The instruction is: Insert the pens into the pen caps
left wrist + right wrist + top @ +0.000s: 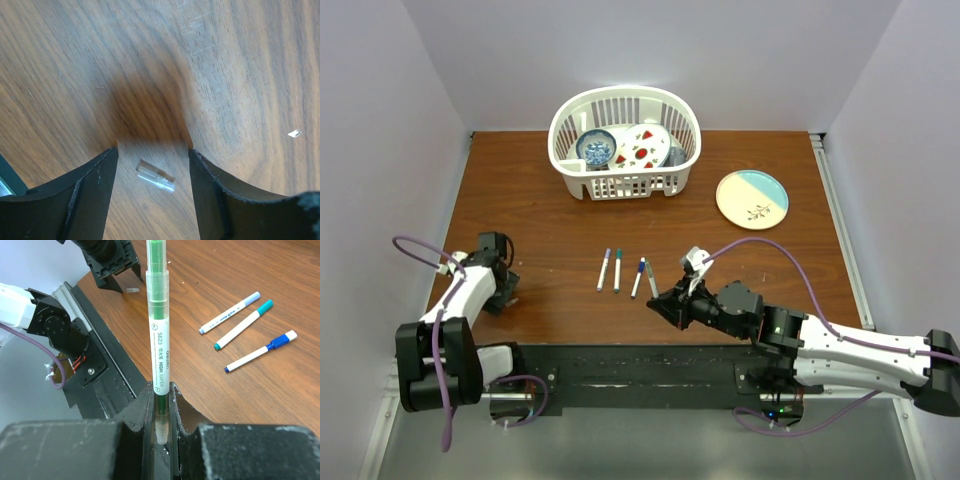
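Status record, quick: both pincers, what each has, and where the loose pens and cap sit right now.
left pincer: open, fingers either side of the clear cap, not touching it
clear cap: lying flat on the table
right pincer: shut on the green highlighter
green highlighter: clamped near one end, far end out of the wrist view
loose pens: three, side by side on the table, apart from each other

My brown wooden table carries a white basket at the middle of its far edge and a round plate toward the far right corner. Three pens lie side by side near the middle, I see; a small clear cap lies close to the left edge.
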